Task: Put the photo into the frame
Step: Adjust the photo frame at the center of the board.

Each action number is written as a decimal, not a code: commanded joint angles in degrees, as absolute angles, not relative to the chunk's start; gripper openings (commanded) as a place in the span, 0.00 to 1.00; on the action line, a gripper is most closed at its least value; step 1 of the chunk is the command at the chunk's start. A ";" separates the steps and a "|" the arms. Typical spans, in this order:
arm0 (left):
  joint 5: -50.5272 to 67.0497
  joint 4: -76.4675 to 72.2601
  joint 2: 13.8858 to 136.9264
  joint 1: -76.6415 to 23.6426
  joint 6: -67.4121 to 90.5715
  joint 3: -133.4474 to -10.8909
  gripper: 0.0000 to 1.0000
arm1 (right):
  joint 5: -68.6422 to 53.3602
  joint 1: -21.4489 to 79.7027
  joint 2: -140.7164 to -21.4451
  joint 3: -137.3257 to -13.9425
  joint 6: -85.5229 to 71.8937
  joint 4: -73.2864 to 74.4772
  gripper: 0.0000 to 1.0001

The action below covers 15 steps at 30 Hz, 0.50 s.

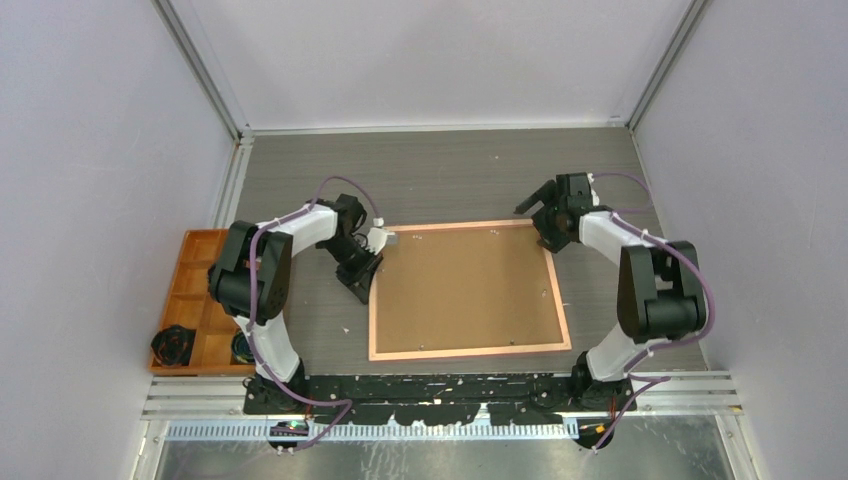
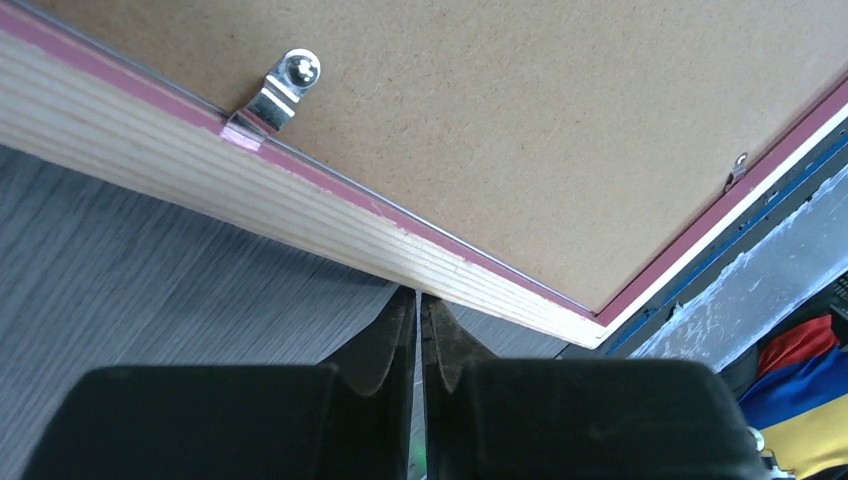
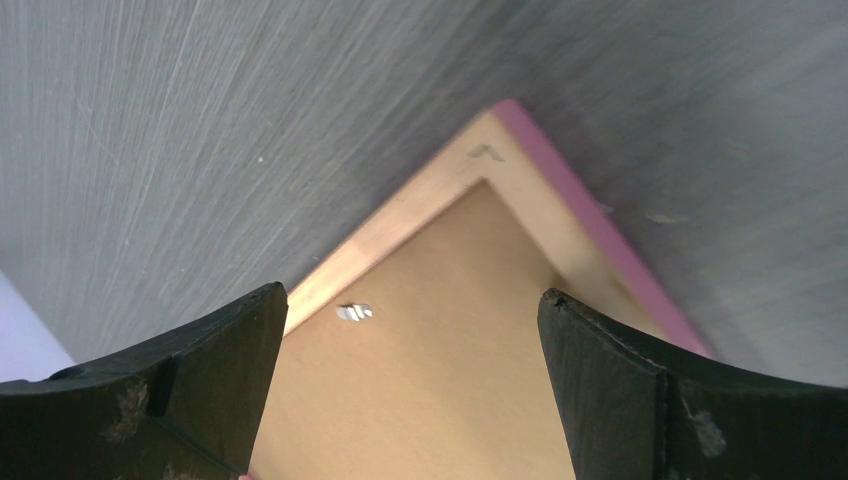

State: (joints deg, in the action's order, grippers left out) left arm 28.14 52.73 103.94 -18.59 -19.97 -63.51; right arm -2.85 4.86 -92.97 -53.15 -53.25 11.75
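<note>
The frame point(image 1: 470, 351) lies face down in the middle of the table, its light wood back up and pink showing at the rim. A brown backing board point(image 1: 465, 288) fills it, so the photo is hidden. My left gripper point(image 1: 366, 280) is shut and empty, its tips point(image 2: 419, 296) against the wooden outer side of the frame point(image 2: 300, 200) on its left edge. My right gripper point(image 1: 535, 225) hovers wide open over the frame's far right corner point(image 3: 470, 175), with nothing between its fingers point(image 3: 410, 300).
Small metal clips point(image 2: 275, 95) point(image 3: 354, 312) sit along the inner edge over the backing board point(image 2: 520, 130). An orange compartment tray point(image 1: 190, 300) with dark items stands at the left. White walls close in the table on three sides.
</note>
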 commanded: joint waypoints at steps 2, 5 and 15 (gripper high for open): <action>29.35 51.33 102.05 -22.46 -19.20 -63.79 0.08 | -10.47 7.56 -102.30 -62.95 -53.95 10.48 1.00; 30.04 51.26 102.98 -25.05 -18.17 -64.15 0.08 | -13.68 9.74 -108.30 -70.84 -54.32 11.99 1.00; 30.78 55.68 102.77 -26.86 -19.69 -67.08 0.08 | -15.82 7.25 -113.38 -90.66 -50.27 21.60 1.00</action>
